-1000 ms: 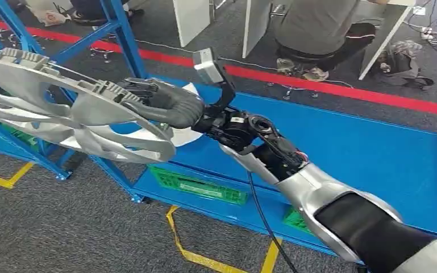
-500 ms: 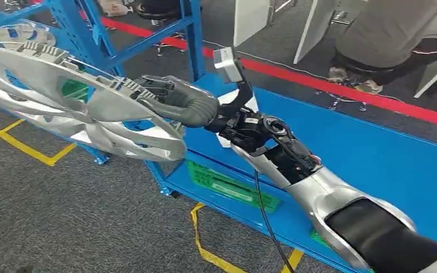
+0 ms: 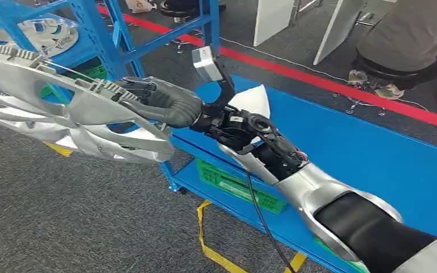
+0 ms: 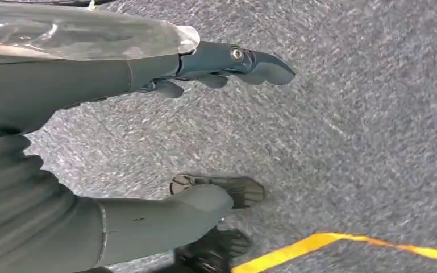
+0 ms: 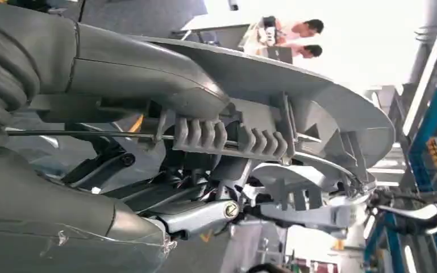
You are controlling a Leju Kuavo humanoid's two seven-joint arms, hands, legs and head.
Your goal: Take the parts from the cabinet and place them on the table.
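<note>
- Where my silver right arm (image 3: 341, 210) rises from the lower right of the head view, it runs up and left across the frame to my right hand (image 3: 162, 102), just left of the middle.
- My right hand is clenched on the rim of the wheel cover (image 3: 62, 111), a large silver-grey plastic disc that fills the left part of the head view, tilted so its back faces up.
- Its outer edge is smooth and curved; the inner side carries grey ribbed clips standing in short rows, a thin wire ring (image 5: 91, 134) running past them, and broad spokes with open gaps between.
- In the right wrist view my thick grey thumb lies over the smooth face of the wheel cover (image 5: 295, 85) while darker fingers (image 5: 196, 219) reach in under the clips.
- The cover hangs in the air over grey carpet (image 3: 62, 222), to the left of the blue table (image 3: 375, 153).
- My left hand (image 4: 148, 142) is released, thumb and fingers apart with nothing between them, above grey carpet and a yellow floor line (image 4: 341, 244).
- Under the table's near edge sits a green crate (image 3: 233, 185).
- On the table top just beyond my wrist lies a white sheet (image 3: 253, 102).
- Farther, in the upper left, the blue cabinet (image 3: 119, 34) holds another silver cover (image 3: 51, 31).
- Farthest, beyond a red floor stripe (image 3: 329, 85), a seated person (image 3: 409, 40) is in the upper right.
</note>
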